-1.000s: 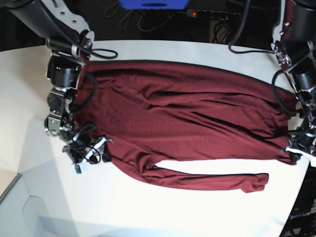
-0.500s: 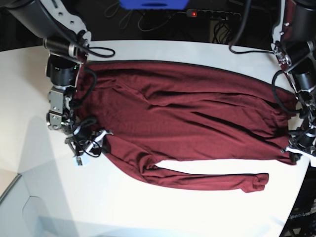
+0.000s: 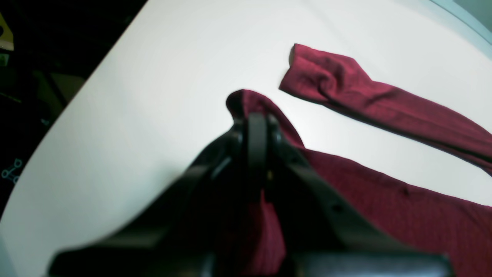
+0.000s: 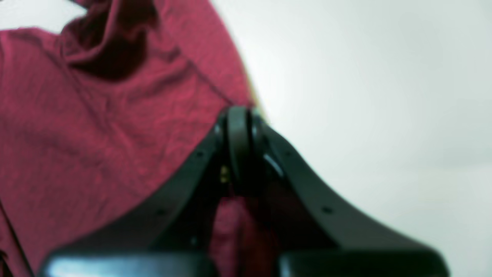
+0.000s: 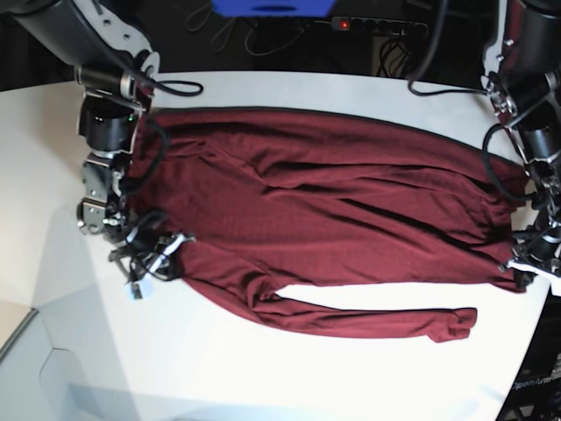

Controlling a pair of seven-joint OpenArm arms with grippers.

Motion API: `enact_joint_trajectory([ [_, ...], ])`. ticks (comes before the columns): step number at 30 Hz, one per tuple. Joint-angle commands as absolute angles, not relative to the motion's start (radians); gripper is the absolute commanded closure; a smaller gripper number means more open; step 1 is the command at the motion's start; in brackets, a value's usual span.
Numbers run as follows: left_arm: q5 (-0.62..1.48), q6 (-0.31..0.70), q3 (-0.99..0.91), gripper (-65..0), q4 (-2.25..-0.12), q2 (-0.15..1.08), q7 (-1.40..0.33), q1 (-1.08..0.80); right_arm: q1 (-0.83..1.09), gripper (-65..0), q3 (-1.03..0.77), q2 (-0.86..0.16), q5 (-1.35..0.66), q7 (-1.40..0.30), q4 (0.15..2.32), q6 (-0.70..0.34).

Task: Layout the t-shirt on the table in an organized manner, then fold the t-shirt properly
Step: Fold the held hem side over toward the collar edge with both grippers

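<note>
Here each claw [image 3: 256, 127] pinches an opposite corner of the t-shirt [image 5: 333, 202].

Count of items in view is proceeding as follows. One garment is lying on the work surface: a dark red, thin soft fabric long-sleeved t-shirt [image 5: 324, 219]. One long sleeve [image 5: 377, 321] is showing clearly, stretched apart from the body along the near side. One large, smooth white bench with a curved edge [image 5: 263, 377] is carrying it. Two black robot arms are standing over the bench, one at each end of the garment, each ending in one gripper: the left gripper [image 5: 523, 272] and the right gripper [image 5: 166, 259], making two in all. Behind the bench, one black power strip with a red light [image 5: 377, 24] and one blue object [image 5: 273, 7] are showing.
</note>
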State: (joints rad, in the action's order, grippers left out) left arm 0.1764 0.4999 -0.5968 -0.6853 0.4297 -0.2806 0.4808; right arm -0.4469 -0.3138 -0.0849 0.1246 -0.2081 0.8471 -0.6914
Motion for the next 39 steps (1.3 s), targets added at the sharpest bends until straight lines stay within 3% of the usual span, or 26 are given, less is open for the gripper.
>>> enact_joint_trajectory([
  [1, 0.193, 0.510, -0.601, -0.2, -0.710, 0.450, -0.255, 0.504, -0.460, 0.0, -0.317, -0.094, 0.105, -0.179, 0.901, -0.698],
  [9, 0.194, 0.510, -0.602, -0.2, -0.898, 0.441, -0.260, 0.423, -0.321, 0.0, -0.317, -0.065, 0.104, -0.183, 1.202, -0.698],
  [19, 0.194, 0.512, -0.670, -0.2, -0.921, 0.440, -0.260, 0.387, -0.148, 0.0, -0.315, -0.042, 0.015, -0.183, 1.417, -0.698],
  [31, 0.194, 0.512, -0.673, -0.2, -0.923, 0.423, -0.260, 0.348, -0.035, 0.0, -0.317, -0.036, 0.012, -0.180, 1.526, -0.698],
  [39, 0.194, 0.512, -0.674, -0.2, -0.923, 0.415, -0.260, 0.314, 0.005, 0.0, -0.352, -0.070, -0.119, -0.183, 1.526, -0.698],
])
